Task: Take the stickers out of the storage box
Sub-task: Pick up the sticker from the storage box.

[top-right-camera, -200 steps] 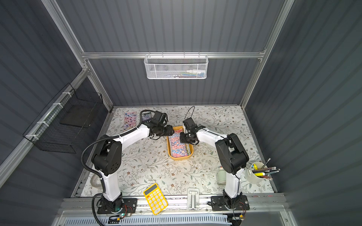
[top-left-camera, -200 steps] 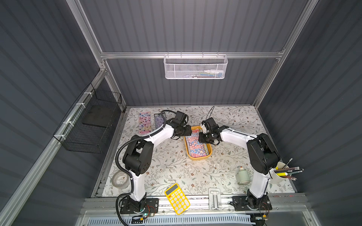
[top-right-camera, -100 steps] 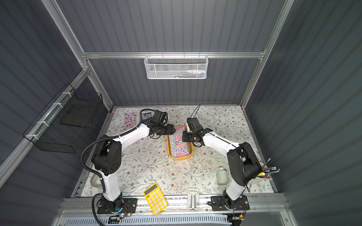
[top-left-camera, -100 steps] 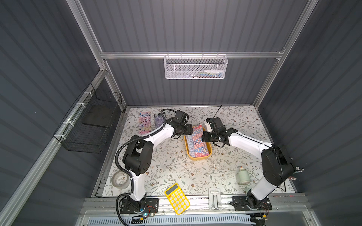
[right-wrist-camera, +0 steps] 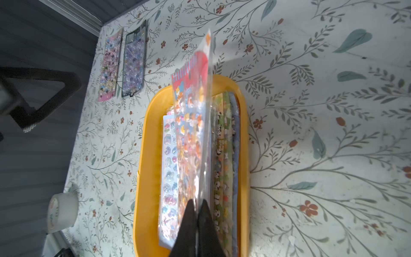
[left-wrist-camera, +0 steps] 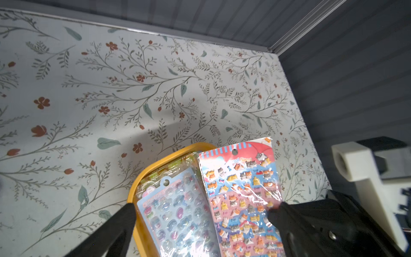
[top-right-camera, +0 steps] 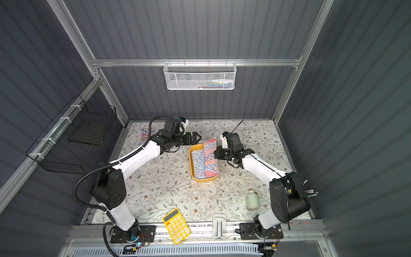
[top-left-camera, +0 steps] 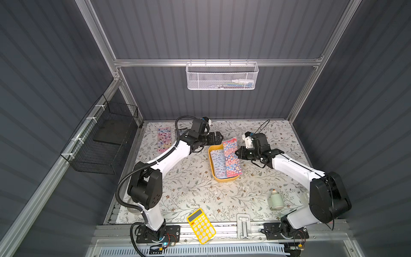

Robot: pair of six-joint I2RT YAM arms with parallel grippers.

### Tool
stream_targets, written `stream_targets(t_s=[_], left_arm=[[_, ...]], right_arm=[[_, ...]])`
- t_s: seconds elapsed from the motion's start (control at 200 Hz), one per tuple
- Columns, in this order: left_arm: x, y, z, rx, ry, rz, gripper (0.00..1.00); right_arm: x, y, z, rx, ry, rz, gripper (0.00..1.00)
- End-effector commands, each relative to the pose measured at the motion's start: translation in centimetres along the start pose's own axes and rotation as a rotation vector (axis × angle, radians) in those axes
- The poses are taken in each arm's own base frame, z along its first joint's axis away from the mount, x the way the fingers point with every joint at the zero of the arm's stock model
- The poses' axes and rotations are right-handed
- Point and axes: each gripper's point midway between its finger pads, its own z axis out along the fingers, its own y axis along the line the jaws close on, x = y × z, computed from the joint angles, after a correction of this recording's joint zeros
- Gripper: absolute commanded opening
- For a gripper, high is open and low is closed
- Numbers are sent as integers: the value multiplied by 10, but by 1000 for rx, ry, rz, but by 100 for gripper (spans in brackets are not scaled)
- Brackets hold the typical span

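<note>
The cat sticker sheet [right-wrist-camera: 192, 124] stands tilted on edge over the mustard storage box [right-wrist-camera: 142, 178] in the middle of the surface [right-wrist-camera: 311, 111], clamped in the right gripper [right-wrist-camera: 196, 205]. Only the right wrist view shows panda sheets [right-wrist-camera: 220, 155] stacked beneath. The left arm [top-left-camera: 175, 153] and right arm [top-left-camera: 293, 169] reach inward, and the left gripper [top-left-camera: 219, 138] hovers near the box's far end, spread wide and empty.

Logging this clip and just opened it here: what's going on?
The right end effector is shut on a cat sticker sheet, holding it tilted up on edge over the mustard-yellow storage tray. The left end effector is open near the tray's far end, holding nothing. Other sheets lie in the tray; a pink sheet and a purple sheet lie on the table at its far left side.
</note>
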Motion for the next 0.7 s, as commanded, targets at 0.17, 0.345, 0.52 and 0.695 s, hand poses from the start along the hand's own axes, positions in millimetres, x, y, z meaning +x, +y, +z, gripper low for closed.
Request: stream_targets(t_s=[0.17, 0.345, 0.52, 0.695], left_arm=[[24, -13, 12, 259, 86, -96, 80], [35, -25, 27, 338, 124, -129, 80], [38, -37, 36, 407, 152, -130, 79], [38, -40, 40, 434, 160, -154, 55]], right_arm=[[-10, 18, -2, -169, 1, 87, 0], [-14, 30, 0, -264, 11, 133, 1], [-17, 33, 3, -311, 19, 170, 1], [-20, 34, 3, -333, 18, 194, 2]])
